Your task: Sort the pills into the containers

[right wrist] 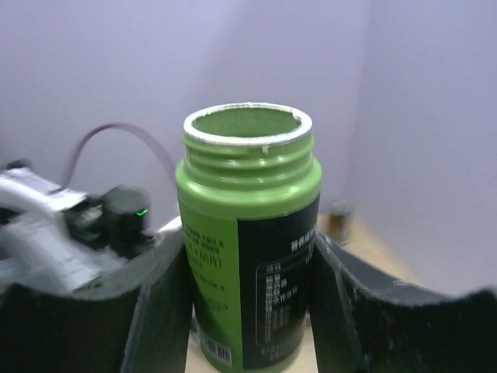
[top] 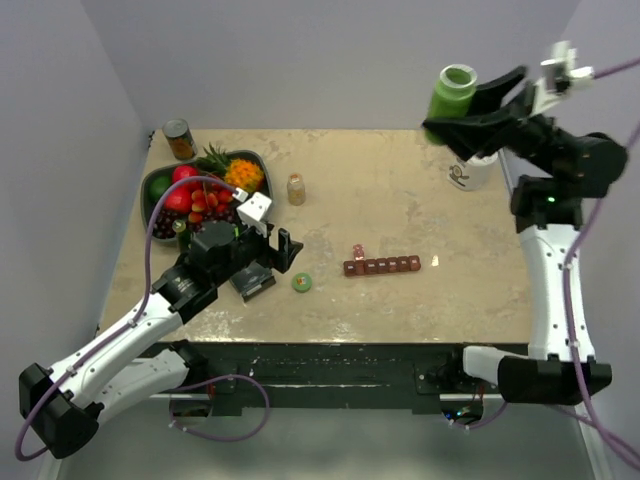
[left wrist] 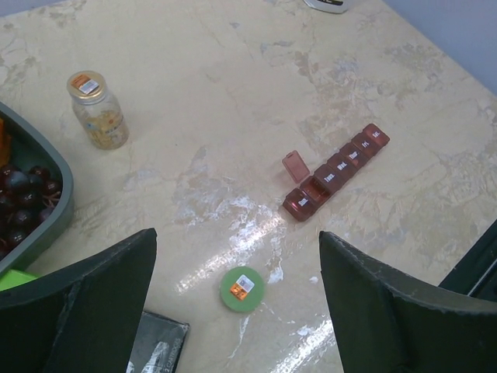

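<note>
A long, narrow pill box (top: pixel 382 265) of dark red-brown plastic lies flat near the middle of the marbled beige surface (top: pixel 400 200), its small square compartments set in a row. One lid near its left end stands flipped up. The other lids are closed and carry white lettering. To its near left, apart from it, a round green cap (top: pixel 302 283) rests flat with an orange-and-white sticker on top. The left claw (top: pixel 270 265) hovers over the near left part, its two dark, matte fingers spread wide with nothing between them. The right claw (top: pixel 452 125) is raised high at the far right, clamped on a glossy green cylindrical bottle (top: pixel 454 90). The bottle has a threaded neck, a dark label and an uncapped mouth ringed in white. At the far left sit a dark oval tray (left wrist: pixel 66 186) of fruit, a small clear jar (top: pixel 295 189) and a tin can (top: pixel 179 139). A white mug (top: pixel 472 172) stands at the far right.
</note>
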{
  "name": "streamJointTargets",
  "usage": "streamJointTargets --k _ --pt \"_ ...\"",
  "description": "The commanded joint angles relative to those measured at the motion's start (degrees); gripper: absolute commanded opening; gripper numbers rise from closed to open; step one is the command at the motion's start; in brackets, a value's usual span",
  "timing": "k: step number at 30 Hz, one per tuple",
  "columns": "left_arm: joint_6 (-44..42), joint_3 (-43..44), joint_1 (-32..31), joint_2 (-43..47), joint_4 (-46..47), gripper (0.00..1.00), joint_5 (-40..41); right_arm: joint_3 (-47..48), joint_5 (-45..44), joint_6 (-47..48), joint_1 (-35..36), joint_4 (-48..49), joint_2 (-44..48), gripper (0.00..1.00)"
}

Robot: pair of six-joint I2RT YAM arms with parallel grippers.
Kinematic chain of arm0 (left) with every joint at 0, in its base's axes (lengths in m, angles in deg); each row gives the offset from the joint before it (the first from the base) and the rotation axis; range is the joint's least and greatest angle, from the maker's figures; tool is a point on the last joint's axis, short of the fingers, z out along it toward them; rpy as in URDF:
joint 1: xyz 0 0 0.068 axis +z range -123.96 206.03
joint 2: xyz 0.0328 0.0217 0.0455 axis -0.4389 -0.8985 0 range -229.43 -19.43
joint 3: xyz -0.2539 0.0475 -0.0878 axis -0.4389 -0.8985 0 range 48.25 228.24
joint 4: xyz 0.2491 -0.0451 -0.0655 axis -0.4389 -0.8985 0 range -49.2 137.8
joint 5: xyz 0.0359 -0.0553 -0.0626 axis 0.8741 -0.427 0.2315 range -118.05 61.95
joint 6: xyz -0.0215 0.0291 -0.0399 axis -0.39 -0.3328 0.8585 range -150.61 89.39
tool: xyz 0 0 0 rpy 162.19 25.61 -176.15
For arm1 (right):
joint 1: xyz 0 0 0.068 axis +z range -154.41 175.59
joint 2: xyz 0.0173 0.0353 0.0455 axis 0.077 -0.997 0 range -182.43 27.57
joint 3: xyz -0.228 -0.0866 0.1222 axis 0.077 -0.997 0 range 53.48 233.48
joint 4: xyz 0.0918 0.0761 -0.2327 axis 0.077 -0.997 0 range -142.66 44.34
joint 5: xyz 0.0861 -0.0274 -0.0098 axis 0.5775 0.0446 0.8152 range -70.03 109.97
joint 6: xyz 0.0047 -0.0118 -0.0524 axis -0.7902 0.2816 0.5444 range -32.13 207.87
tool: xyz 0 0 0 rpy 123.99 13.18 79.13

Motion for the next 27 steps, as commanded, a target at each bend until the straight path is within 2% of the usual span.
streamJointTargets --k 1,2,3,4,5,6,8,9,10,11,12,13,14,15,16,17,19,20,21,22,23,24,25,26,27 --pt "-1.0 0.7 0.2 -1.1 3.6 0.89 -0.7 10.5 -14.0 22.6 -10.0 -25.6 2.0 0.0" --pt "-1.1 0.7 0.2 -1.2 3.4 0.89 -0.8 9.7 -14.8 21.2 -10.8 -22.7 1.6 0.0" --pt "-1.2 0.6 0.2 -1.1 3.4 0.89 -0.7 5.4 -14.4 12.8 -11.1 -18.0 1.7 0.0" --pt "-1.6 0.4 0.2 -0.9 3.5 0.89 -0.5 3.1 -10.6 8.4 -10.1 -7.7 3.0 0.0" --pt "-1.6 -0.1 0.2 -0.6 3.7 0.89 -0.2 0.8 -8.3 5.7 -6.7 -4.8 4.0 0.0" --pt "-1.8 -0.3 0.2 -0.4 3.7 0.89 -0.1 -1.2 -4.0 4.2 0.6 -2.9 4.9 0.0" --pt "-2.1 -1.1 0.2 0.1 4.1 0.89 -0.2 -4.1 3.1 0.9 3.4 5.5 8.2 0.0" --pt "-2.1 -1.3 0.2 0.3 4.4 0.89 -0.2 -4.3 4.4 2.6 2.3 6.2 9.1 0.0" --pt "-2.4 -1.5 0.2 0.4 5.1 0.89 -0.4 -2.0 3.7 10.5 0.2 -15.0 9.8 0.0" --pt "-2.4 -1.8 0.2 0.4 5.5 0.89 -0.5 2.0 -6.3 30.1 -1.3 -28.8 9.6 0.0" --pt "-2.4 -1.7 0.2 0.4 5.7 0.89 -0.7 6.8 -11.2 31.6 -5.4 -33.9 8.7 0.0" --pt "-2.3 -1.5 0.2 0.3 5.8 0.89 -1.4 6.8 -14.3 28.3 -7.7 -29.7 7.4 0.0" --pt "-2.2 -1.2 0.1 0.4 7.2 0.89 -1.9 6.0 -14.3 15.7 -11.9 -24.2 5.4 0.0" --pt "-2.0 -1.3 0.2 0.8 7.9 0.89 -2.2 1.2 -13.5 8.9 -12.0 -17.5 4.8 0.0" --pt "-1.9 -1.3 0.1 1.1 7.9 0.89 -2.4 -1.5 -11.8 3.1 -11.5 -4.5 4.8 0.0" --pt "-2.0 -1.7 0.2 1.5 7.9 0.89 -2.5 -6.6 -11.2 -0.2 -4.1 -1.3 5.9 0.0" --pt "-2.4 -2.5 0.2 3.1 7.6 0.9 -2.1 -10.0 -4.4 4.2 3.9 -3.1 8.0 0.0" --pt "-2.5 -3.4 0.2 3.6 7.6 0.91 -1.8 -15.2 -1.9 4.4 7.1 -2.0 10.5 0.0" --pt "-2.5 -3.9 0.2 4.6 7.6 0.92 -1.6 -16.8 1.5 5.8 7.3 -2.0 11.3 0.0" --pt "-2.6 -4.7 0.2 5.1 7.7 0.93 -1.6 -16.4 1.6 11.2 6.9 -15.6 12.1 0.0" --pt "-2.7 -5.0 0.2 5.3 7.9 0.93 -1.6 -8.1 -1.9 35.3 3.9 -32.0 12.1 0.0" --pt "-2.9 -5.0 0.2 5.7 8.1 0.94 -2.2 -4.5 -6.1 42.2 2.9 -43.6 10.2 0.0" --pt "-3.0 -4.7 0.1 5.8 8.1 0.94 -2.2 -2.2 -10.5 42.5 1.2 -44.5 9.0 0.0" --pt "-3.1 -4.6 0.1 5.7 7.9 0.94 -2.4 0.0 -10.5 34.1 -7.1 -41.2 7.6 0.0" --pt "-3.2 -4.3 0.2 5.7 7.6 0.94 -2.3 -0.5 -9.7 26.1 -9.7 -26.2 5.2 0.0"
